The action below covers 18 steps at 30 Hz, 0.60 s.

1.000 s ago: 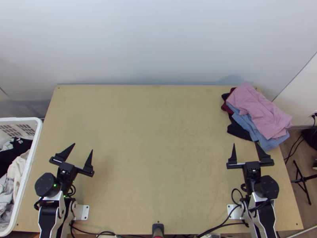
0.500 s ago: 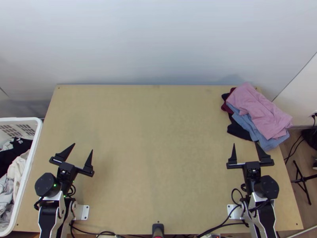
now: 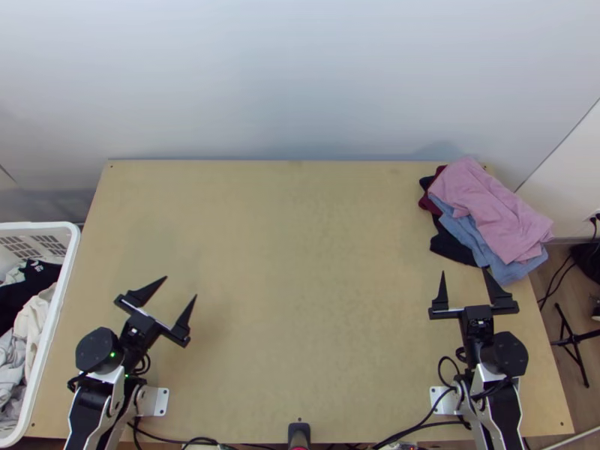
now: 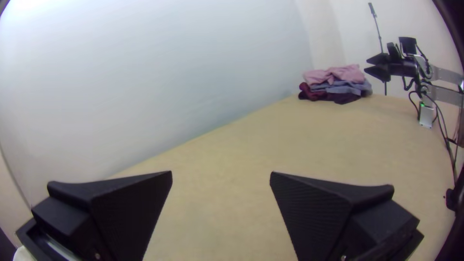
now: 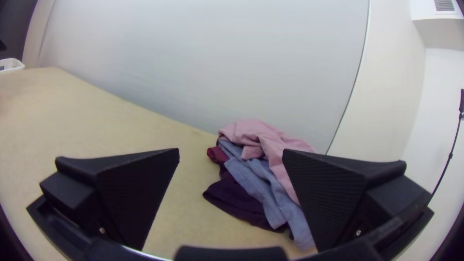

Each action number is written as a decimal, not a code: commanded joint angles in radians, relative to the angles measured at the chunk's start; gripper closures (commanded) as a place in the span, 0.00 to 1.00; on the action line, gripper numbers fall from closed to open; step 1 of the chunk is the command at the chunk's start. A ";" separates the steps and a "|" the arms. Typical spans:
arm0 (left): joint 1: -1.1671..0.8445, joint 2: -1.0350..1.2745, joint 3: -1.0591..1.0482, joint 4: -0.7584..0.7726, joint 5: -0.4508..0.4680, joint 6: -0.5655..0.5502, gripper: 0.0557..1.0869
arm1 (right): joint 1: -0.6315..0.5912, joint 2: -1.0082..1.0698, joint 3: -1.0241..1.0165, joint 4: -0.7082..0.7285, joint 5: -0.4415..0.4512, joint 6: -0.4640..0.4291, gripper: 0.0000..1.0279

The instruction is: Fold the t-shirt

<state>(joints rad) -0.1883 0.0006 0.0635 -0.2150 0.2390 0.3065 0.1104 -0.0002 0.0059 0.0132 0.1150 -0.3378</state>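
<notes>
A pale wall (image 3: 300, 82) rises at twelve o'clock behind the light wooden surface (image 3: 300, 262); brown floor (image 3: 589, 405), bearing a black stand (image 3: 574, 340), lies towards three o'clock.

Left arm swung inward, my only change.
In the top view I now have the left gripper (image 3: 181, 286) farther from the white basket (image 3: 60, 300) and closer to the desk's (image 3: 300, 300) middle, its fingers turned clockwise, tips slightly nearer the near edge. The round black wrist joint (image 3: 97, 350) shifted the same way, a bit less; forearm (image 3: 91, 409) leans more inward.
</notes>
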 commanded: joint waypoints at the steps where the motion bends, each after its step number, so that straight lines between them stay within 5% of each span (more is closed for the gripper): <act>1: -0.080 -0.001 0.001 -0.003 0.000 0.000 0.04 | 0.000 0.000 0.000 0.001 0.000 -0.001 0.04; 7: -0.080 -0.001 0.001 -0.004 0.000 0.000 0.04 | 0.000 0.000 0.000 0.001 0.000 0.002 0.04; 11: -0.080 -0.001 0.001 -0.003 0.000 0.000 0.04 | 0.017 0.000 0.000 0.001 0.000 0.158 0.04; 18: -0.080 -0.001 0.001 -0.003 0.000 0.000 0.04 | 0.025 -0.001 0.000 -0.001 -0.003 0.158 0.04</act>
<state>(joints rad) -0.2649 -0.0002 0.0643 -0.2184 0.2390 0.3065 0.1226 -0.0013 0.0059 0.0132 0.1150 -0.2138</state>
